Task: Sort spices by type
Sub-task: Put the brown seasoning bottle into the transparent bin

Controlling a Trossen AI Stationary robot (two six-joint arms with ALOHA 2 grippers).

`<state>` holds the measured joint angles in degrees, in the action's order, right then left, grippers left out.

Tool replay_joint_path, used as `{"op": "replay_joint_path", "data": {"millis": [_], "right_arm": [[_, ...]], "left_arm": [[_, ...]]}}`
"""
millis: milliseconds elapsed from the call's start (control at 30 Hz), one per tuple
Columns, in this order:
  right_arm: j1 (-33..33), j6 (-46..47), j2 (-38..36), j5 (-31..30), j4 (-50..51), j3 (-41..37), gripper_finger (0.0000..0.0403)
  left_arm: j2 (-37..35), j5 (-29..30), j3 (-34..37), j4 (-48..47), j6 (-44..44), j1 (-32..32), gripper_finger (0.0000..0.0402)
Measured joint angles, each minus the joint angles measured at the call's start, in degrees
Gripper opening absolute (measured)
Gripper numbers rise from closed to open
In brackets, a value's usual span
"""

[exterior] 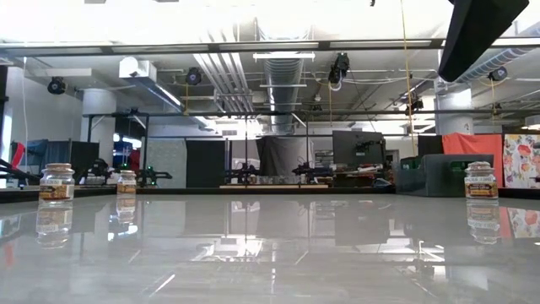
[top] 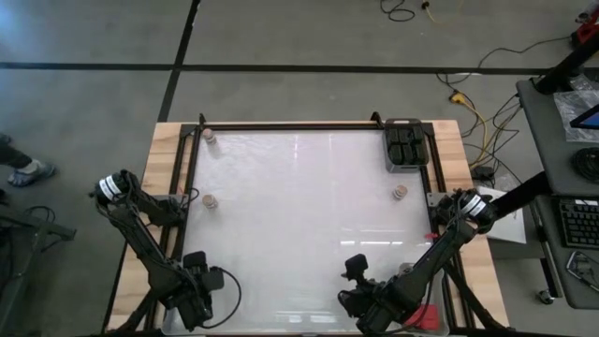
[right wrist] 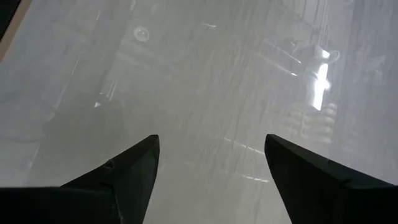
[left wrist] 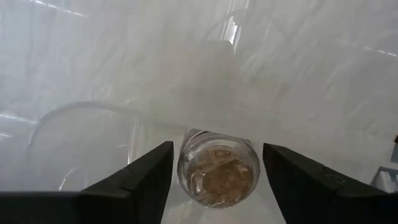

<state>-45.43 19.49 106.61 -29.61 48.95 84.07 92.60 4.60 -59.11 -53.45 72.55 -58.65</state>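
Left wrist view shows the left gripper [left wrist: 214, 180] with fingers spread wide, gripping nothing, and a small round clear-glass jar of tan spice [left wrist: 217, 169] directly below, centred between the tips, its long axis running straight along the line of sight. It seems to sit inside a clear plastic bin [left wrist: 93, 134]. The right gripper [right wrist: 211, 180] hangs wide open and empty. Three more round jars [top: 400, 192] stand well apart; that one lies nearer the right arm.

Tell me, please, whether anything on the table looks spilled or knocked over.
Nothing stands out: the three loose jars stand upright and apart on the table, with nothing spilled.
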Motion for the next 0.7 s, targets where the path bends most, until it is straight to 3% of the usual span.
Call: {"op": "replay_joint_path", "data": {"millis": [400, 700], "right_arm": [[0.1, 0.0, 0.0, 0.0, -0.1, 0.0, 0.0306], [0.1, 0.0, 0.0, 0.0, -0.4, 0.0, 0.0294]], "left_arm": [[-0.2, 0.0, -2.3, -1.4, -0.1, 0.0, 0.0239], [-0.2, 0.0, -8.0, -9.4, -0.2, 0.0, 0.0239]]}}
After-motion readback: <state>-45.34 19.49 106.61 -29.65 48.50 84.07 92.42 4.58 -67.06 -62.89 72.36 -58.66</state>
